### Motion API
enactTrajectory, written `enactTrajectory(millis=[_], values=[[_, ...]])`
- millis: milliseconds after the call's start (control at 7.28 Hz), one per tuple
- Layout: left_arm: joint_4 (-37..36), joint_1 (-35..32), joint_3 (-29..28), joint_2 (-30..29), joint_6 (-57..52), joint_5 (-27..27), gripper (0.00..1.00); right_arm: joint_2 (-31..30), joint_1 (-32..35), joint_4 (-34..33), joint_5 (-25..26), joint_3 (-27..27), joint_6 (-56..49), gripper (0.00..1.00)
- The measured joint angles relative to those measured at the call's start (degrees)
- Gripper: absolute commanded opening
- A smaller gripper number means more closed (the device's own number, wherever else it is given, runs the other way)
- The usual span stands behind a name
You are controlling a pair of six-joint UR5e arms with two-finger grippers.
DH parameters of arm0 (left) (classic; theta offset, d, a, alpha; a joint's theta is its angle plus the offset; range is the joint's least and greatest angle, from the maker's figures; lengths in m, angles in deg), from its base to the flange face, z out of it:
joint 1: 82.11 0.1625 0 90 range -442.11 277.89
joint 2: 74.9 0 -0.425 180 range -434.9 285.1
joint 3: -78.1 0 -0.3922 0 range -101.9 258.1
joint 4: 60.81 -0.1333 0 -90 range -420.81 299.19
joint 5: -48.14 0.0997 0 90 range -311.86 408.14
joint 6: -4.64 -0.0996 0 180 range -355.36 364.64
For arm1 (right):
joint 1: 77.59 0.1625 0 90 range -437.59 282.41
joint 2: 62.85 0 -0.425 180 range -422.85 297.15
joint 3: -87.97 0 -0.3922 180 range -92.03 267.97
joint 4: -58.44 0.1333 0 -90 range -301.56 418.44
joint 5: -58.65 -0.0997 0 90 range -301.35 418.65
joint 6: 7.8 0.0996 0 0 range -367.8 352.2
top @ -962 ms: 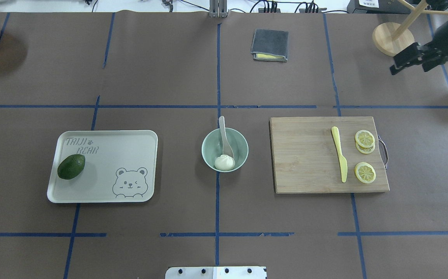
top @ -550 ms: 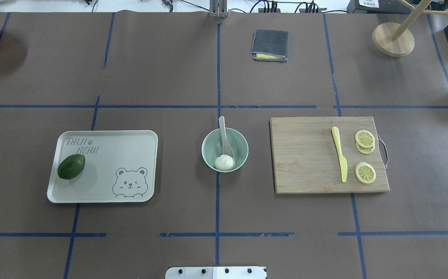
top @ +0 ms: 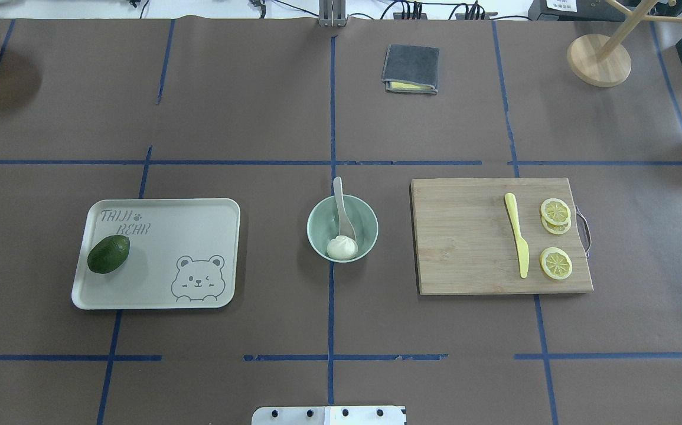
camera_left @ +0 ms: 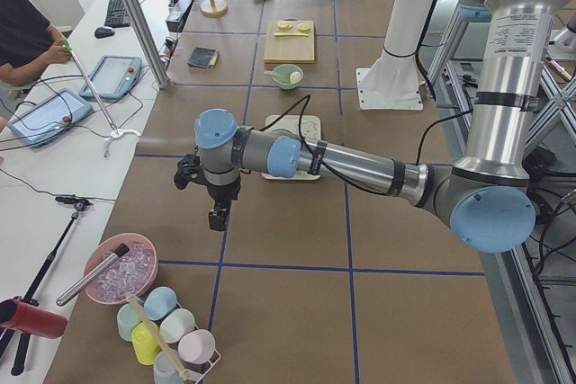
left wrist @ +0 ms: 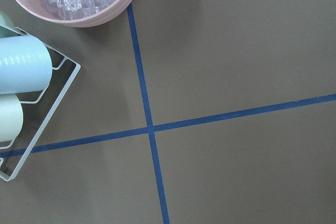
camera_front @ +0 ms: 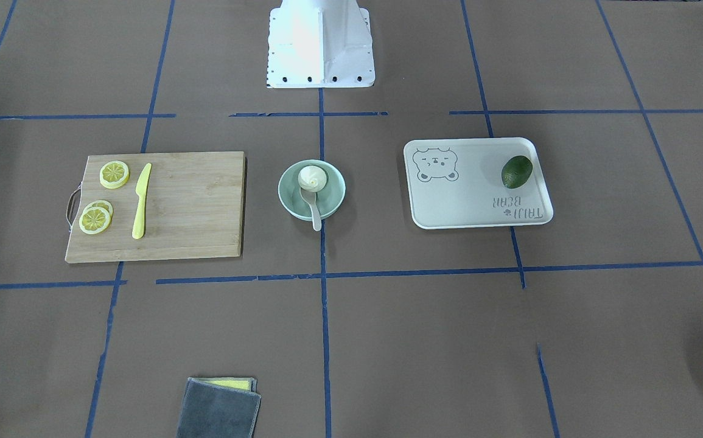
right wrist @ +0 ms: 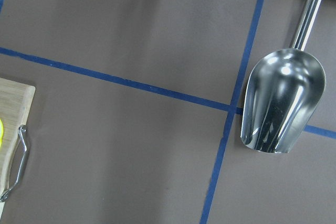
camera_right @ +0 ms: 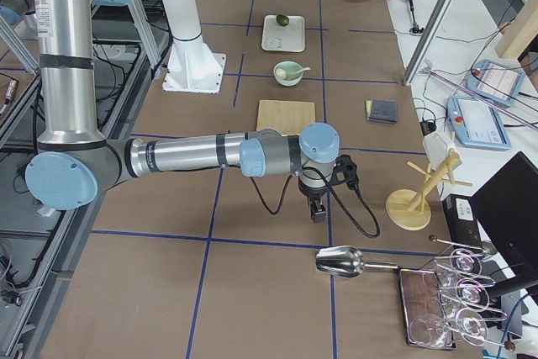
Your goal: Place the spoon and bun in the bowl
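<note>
Left gripper (camera_left: 216, 214) and right gripper (camera_right: 318, 211) hang over opposite table ends, open/closed can't tell from side views; bun (top: 341, 247) and spoon (top: 342, 215) sit in bowl (top: 318, 224), handle over far rim.

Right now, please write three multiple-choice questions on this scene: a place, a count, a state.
1. Where is the bun? A in the bowl; B on the tray; C on the grey cloth.
2. How many lemon slices lie on the cutting board? A one; B three; C five.
3. How does the spoon lie? A flat on the table; B upright; C scoop in the bowl, handle over its rim.
Answers: 1 A, it sits inside the bowl. 2 B, two overlap, one lies apart. 3 C, the handle juts past the rim.
</note>
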Motion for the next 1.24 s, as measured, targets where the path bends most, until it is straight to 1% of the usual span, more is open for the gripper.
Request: enactTrajectory(millis=[412,550,824,1237], values=[[0.1,-0.8,-1.1,3.2,0.0,-0.2,1.00,-1.2,0.4,-0.2,0.1,0.3,0.3,1.00],[0.2,-1.5,-2.2,3.7,0.0,-1.1,1.00,-1.5,0.5,-0.4,-0.1,0.5,0.4,1.00],[0.3,-2.9,-4.1,3.7,0.0,-2.7,1.00,-1.8,0.9,-0.6,-0.3,0.5,0.6,1.00],[0.0,-3.5,-4.5,3.7,0.0,-3.0,1.00,-1.8,1.3,-0.7,-0.4,0.6,1.2,1.00]])
